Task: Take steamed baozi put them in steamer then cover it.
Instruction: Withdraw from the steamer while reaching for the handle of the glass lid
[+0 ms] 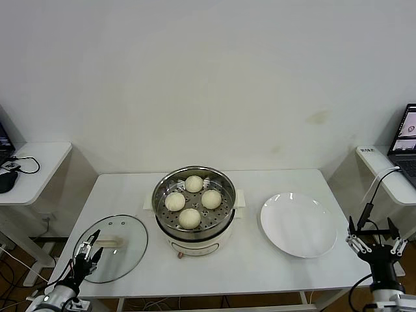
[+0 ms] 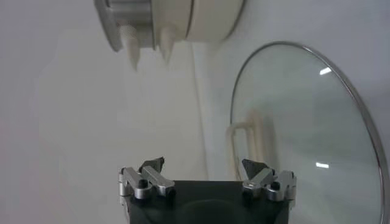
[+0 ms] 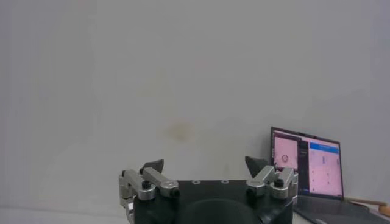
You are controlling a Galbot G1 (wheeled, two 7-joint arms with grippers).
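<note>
Several off-white baozi [image 1: 193, 184] sit on the perforated tray inside the steel steamer [image 1: 224, 219] at the table's middle. The glass cover [image 1: 130, 257] with its cream handle [image 1: 112, 244] lies flat on the table at the front left; it also shows in the left wrist view [image 2: 317, 122]. My left gripper [image 1: 88, 247] is open and empty, just over the cover's near-left rim, short of the handle [image 2: 244, 146]. My right gripper [image 1: 375, 235] is open and empty, off the table's right front corner, facing the wall.
An empty white plate [image 1: 298, 224] lies right of the steamer. Side desks stand at both sides, with a laptop [image 1: 407, 144] at the right and cables [image 1: 26, 162] at the left. The steamer's white base [image 2: 201, 18] shows in the left wrist view.
</note>
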